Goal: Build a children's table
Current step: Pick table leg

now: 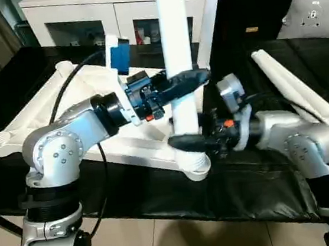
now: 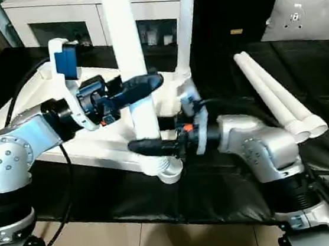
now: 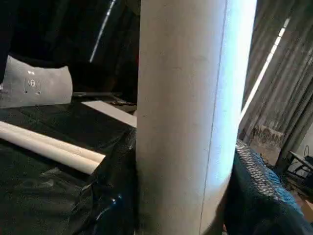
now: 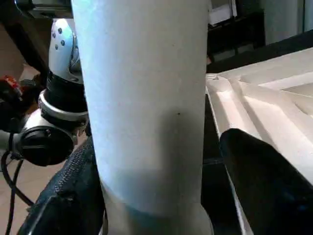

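Observation:
The children's table top (image 1: 17, 132) lies upside down on the black mat, ribbed side up. A white leg (image 1: 176, 38) is held upright above its near corner socket (image 1: 196, 165). My left gripper (image 1: 185, 82) is shut on this leg about halfway up; its fingers (image 3: 254, 191) press both sides. My right gripper (image 1: 187, 141) straddles the same leg just above the socket, with a gap between one finger (image 4: 259, 186) and the leg. A second leg (image 2: 187, 19) stands upright at the far corner. Two loose legs (image 1: 298, 93) lie side by side on the mat at the right.
The black mat-covered workbench (image 1: 161, 200) ends at a front edge close to my body. A white cabinet (image 1: 81, 19) stands behind it, and a grey pad (image 1: 312, 14) lies at the back right. A black cable (image 1: 68, 86) loops over the table top from my left arm.

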{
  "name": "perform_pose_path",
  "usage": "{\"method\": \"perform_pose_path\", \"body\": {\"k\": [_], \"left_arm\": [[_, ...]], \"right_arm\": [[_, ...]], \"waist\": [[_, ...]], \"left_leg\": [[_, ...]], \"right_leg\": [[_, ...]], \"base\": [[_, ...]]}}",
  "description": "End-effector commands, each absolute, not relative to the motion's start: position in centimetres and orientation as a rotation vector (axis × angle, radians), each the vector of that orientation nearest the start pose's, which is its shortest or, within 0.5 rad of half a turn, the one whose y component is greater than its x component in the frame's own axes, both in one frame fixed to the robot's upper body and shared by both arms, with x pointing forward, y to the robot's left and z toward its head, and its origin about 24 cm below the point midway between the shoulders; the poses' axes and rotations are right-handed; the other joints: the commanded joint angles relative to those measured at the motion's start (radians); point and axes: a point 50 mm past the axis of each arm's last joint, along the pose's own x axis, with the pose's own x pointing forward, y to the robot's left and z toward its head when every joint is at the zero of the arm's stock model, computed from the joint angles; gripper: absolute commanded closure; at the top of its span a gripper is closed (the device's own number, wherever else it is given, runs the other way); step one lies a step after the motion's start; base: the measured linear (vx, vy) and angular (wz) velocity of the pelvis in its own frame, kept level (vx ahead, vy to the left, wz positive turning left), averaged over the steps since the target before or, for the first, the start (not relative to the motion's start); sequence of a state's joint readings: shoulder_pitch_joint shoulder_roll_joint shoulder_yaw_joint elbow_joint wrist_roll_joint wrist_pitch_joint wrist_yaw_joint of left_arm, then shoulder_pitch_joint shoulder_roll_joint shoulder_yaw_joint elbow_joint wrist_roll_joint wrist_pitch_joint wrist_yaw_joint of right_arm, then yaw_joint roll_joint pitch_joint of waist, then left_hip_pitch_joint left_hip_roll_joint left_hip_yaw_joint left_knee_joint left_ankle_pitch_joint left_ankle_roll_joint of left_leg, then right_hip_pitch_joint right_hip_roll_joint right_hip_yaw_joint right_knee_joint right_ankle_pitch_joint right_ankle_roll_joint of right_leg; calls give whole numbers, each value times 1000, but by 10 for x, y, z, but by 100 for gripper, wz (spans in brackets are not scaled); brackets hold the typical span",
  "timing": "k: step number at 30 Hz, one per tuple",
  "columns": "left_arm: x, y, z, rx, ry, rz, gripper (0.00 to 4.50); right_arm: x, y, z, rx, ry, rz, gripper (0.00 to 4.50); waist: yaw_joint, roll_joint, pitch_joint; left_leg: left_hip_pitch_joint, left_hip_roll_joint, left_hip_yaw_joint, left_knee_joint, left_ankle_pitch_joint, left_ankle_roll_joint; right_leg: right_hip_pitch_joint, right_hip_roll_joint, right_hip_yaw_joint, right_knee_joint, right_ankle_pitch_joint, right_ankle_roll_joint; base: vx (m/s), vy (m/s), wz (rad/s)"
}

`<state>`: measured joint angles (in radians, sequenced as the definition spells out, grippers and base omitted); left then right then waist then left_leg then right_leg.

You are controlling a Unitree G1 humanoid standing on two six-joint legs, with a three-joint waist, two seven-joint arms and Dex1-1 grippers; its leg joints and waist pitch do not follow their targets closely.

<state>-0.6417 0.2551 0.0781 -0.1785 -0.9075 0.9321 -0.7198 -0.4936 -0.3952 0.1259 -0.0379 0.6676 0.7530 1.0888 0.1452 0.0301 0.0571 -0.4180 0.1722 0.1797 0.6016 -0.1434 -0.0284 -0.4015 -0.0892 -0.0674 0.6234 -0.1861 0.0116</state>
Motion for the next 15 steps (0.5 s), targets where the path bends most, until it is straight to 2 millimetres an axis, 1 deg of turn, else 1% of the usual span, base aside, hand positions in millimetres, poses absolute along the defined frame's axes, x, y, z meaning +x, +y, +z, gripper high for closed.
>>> {"method": "perform_pose_path", "body": {"k": [1,2,3,4,6,7,8,9,10,12,14,15], "left_arm": [[283,90,217,-407,-11,-1376,264],[284,90,216,-403,-10,-1371,264],[285,90,216,-400,-7,-1362,264],[286,90,215,-396,-4,-1355,264],[286,90,214,-395,-2,-1347,264],[288,92,214,-399,-6,-1333,264],[288,92,214,-400,-6,-1331,264],[289,92,214,-402,-7,-1326,264],[289,93,214,-404,-9,-1325,264],[289,93,215,-407,-12,-1321,264],[289,93,215,-410,-12,-1320,264],[289,93,214,-409,-11,-1319,264]], "right_arm": [[280,-108,142,264,233,1470,132],[280,-108,141,264,235,1471,132],[280,-107,141,264,236,1471,142],[280,-107,140,263,238,1469,142],[280,-107,139,259,240,1466,171],[279,-106,137,257,243,1461,171],[279,-106,137,257,243,1460,183],[279,-105,136,256,244,1458,183],[279,-105,136,255,245,1457,208],[278,-104,134,252,247,1452,216],[278,-103,134,251,247,1445,238],[279,-103,133,252,246,1440,238]], "waist": [[2,-14,-76],[3,-14,-76],[3,-12,-76],[2,-14,-75],[2,-16,-75],[3,-14,-75],[3,-14,-75],[3,-16,-75],[3,-16,-76],[3,-16,-76],[3,-16,-76],[2,-16,-77]], "left_leg": [[38,51,-21,-73,-262,-34],[38,51,-21,-73,-264,-35],[39,51,-22,-73,-269,-39],[38,51,-22,-74,-270,-40],[38,50,-22,-74,-272,-40],[37,51,-22,-74,-269,-41],[37,51,-22,-74,-269,-43],[38,50,-22,-74,-270,-43],[37,50,-22,-73,-265,-43],[37,50,-22,-73,-264,-42],[37,50,-22,-73,-262,-42],[37,50,-22,-73,-261,-41]], "right_leg": [[37,-60,43,-76,-275,-158],[37,-60,43,-77,-276,-157],[36,-61,43,-77,-280,-156],[37,-60,43,-77,-280,-154],[37,-61,43,-77,-286,-152],[38,-62,43,-77,-287,-152],[37,-61,43,-77,-284,-152],[36,-61,43,-76,-283,-153],[37,-61,44,-75,-278,-154],[37,-62,44,-75,-279,-155],[37,-61,43,-74,-274,-155],[37,-61,43,-74,-272,-157]], "base": [[0,0,0],[0,0,0],[0,0,0],[0,0,0],[0,0,0],[0,0,0],[0,0,0],[0,0,0],[0,0,0],[0,0,0],[0,0,0],[0,0,0]]}}
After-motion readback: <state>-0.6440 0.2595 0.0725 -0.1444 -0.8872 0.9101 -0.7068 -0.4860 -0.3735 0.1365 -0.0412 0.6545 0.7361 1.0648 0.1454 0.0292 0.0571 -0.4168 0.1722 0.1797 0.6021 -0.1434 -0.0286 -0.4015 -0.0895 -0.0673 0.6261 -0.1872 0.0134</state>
